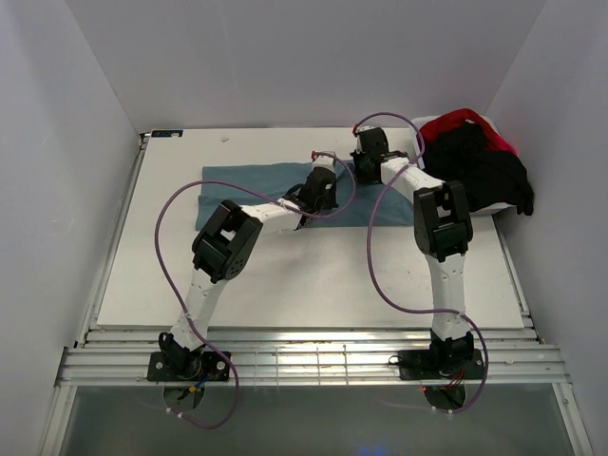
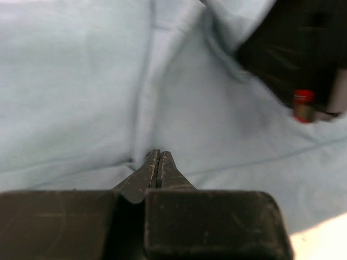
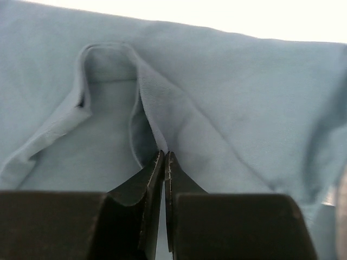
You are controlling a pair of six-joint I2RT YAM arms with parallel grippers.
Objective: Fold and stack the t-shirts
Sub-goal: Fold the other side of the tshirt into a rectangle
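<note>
The teal-blue t-shirt (image 1: 247, 185) lies spread flat across the back of the table. My left gripper (image 1: 328, 195) rests on its right part, and the jaws (image 2: 159, 154) are shut with a raised ridge of the teal-blue t-shirt (image 2: 81, 81) running into the tips. My right gripper (image 1: 365, 174) sits right of the shirt's middle, near its back edge. Its jaws (image 3: 164, 154) are shut on a folded hem of the teal-blue t-shirt (image 3: 244, 81). Black (image 1: 480, 166) and red (image 1: 456, 121) t-shirts are heaped at the back right.
The heap of shirts lies in a white tub (image 1: 486, 207) against the right wall. White walls close in the table on three sides. In the left wrist view the right gripper's black body (image 2: 298, 49) shows close by at the upper right.
</note>
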